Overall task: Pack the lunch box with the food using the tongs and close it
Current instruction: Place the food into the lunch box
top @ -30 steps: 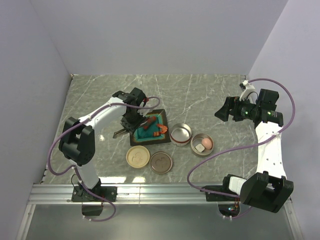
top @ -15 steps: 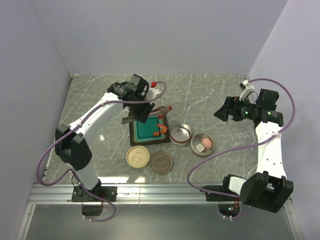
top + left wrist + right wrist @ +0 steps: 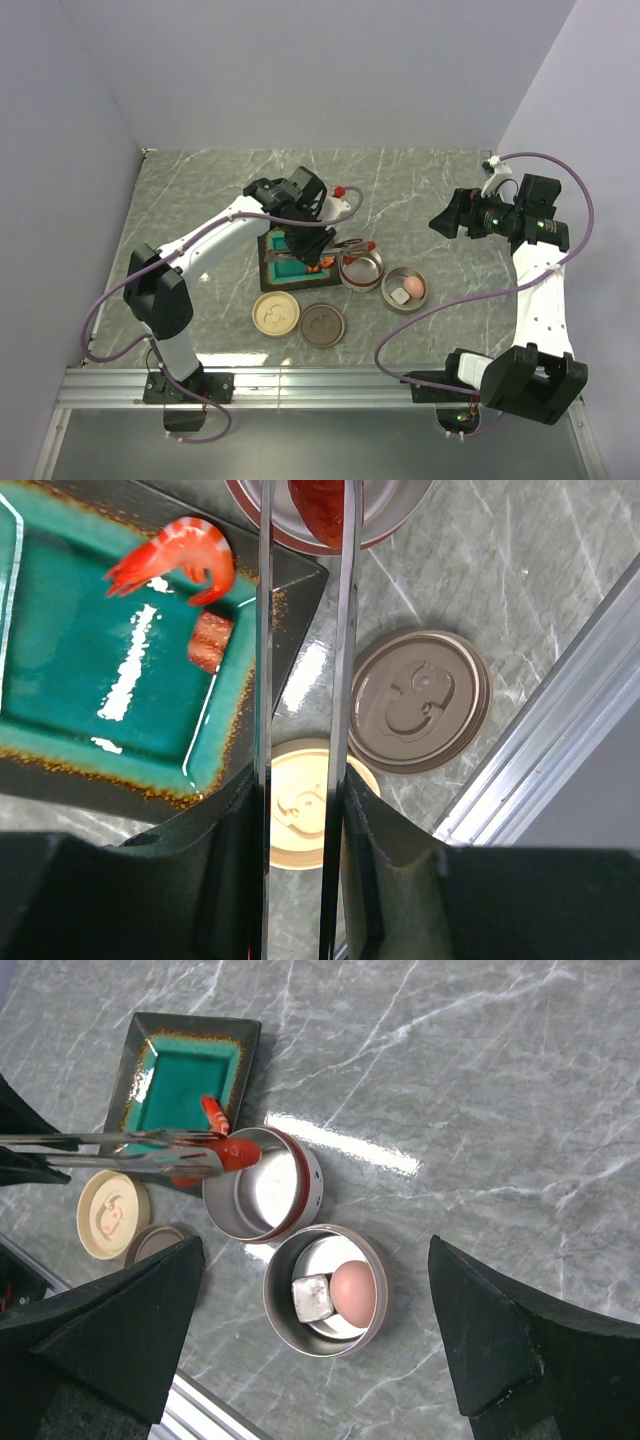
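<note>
My left gripper [image 3: 305, 810] [image 3: 303, 240] is shut on the silver tongs [image 3: 265, 630] [image 3: 120, 1150]. The tong tips pinch a red sausage [image 3: 320, 510] [image 3: 235, 1153] over the rim of the empty round tin [image 3: 361, 267] [image 3: 262, 1200] of the lunch box. Beside it, a second tin [image 3: 325, 1292] [image 3: 404, 289] holds a pink egg [image 3: 354, 1293] and a white cube [image 3: 310, 1297]. A shrimp [image 3: 175, 560] and a small red piece [image 3: 210, 640] lie on the teal tray [image 3: 90, 680]. At the right, my right gripper [image 3: 316, 1250] [image 3: 450, 222] hangs open over bare table, holding nothing.
A cream lid [image 3: 275, 313] [image 3: 300, 815] and a brown lid [image 3: 322, 325] [image 3: 420, 700] lie flat in front of the tray, close to the table's metal front rail [image 3: 300, 385]. The walls stand close on the left, back and right.
My left arm has swung the tongs, with the sausage, from over the tray rightwards to the empty tin. The right arm has barely moved.
</note>
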You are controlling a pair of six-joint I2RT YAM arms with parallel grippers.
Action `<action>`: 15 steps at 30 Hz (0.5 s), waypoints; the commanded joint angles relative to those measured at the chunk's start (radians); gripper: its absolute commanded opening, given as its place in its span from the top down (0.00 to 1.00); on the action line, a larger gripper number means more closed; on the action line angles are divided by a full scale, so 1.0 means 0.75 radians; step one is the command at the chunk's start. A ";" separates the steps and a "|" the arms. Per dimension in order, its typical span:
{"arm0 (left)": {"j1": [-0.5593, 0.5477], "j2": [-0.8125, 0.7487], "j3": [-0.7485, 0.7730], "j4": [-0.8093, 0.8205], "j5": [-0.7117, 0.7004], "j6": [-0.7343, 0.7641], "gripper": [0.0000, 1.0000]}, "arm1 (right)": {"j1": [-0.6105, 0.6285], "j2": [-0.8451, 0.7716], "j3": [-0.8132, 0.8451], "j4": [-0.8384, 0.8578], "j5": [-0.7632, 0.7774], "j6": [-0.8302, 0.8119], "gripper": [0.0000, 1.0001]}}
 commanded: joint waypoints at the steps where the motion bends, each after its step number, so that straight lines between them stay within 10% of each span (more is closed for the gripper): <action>1: -0.013 0.012 -0.009 0.064 -0.001 0.005 0.95 | -0.009 0.000 0.064 0.023 -0.023 0.010 0.00; 15: -0.019 0.075 0.024 0.042 -0.039 0.021 0.58 | -0.009 0.002 0.066 0.011 -0.011 -0.010 0.00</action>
